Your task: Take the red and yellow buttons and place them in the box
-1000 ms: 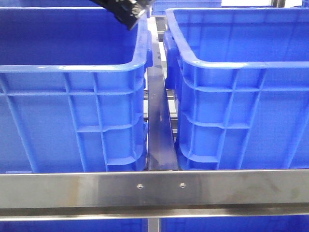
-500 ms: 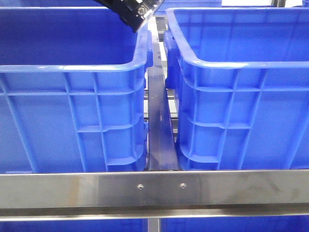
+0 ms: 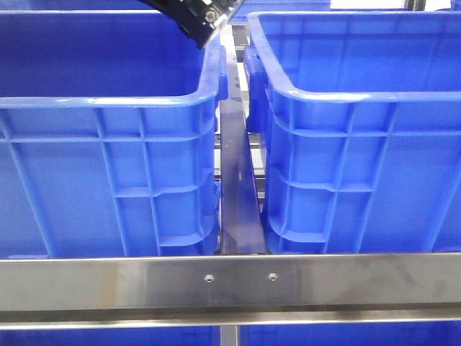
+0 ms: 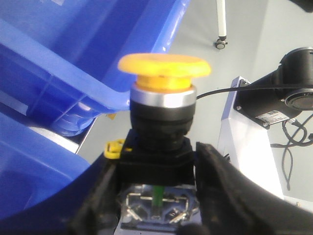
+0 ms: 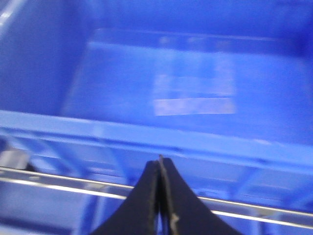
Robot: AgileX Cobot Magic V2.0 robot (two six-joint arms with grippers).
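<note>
My left gripper [image 4: 156, 169] is shut on the black body of the yellow button [image 4: 164, 66], a mushroom-capped push button held upright between the fingers. In the front view only the left arm's black end [image 3: 193, 18] shows, above the far right corner of the left blue crate [image 3: 108, 101]. A like crate [image 3: 346, 94] stands to its right; I cannot tell which one is the box. My right gripper [image 5: 160, 164] is shut with nothing in it, above a crate's rim [image 5: 195, 142]. The red button is out of view.
A steel rail [image 3: 230, 277] crosses in front of both crates, and a narrow metal bar [image 3: 238, 194] runs between them. In the left wrist view, blue crate rims [image 4: 93, 88] lie beside the button, with a white stand with black cables [image 4: 254, 132] and grey floor beyond.
The left arm's black end has shifted a little to the right at the top of the front view, then stayed still. The crates have not moved.
</note>
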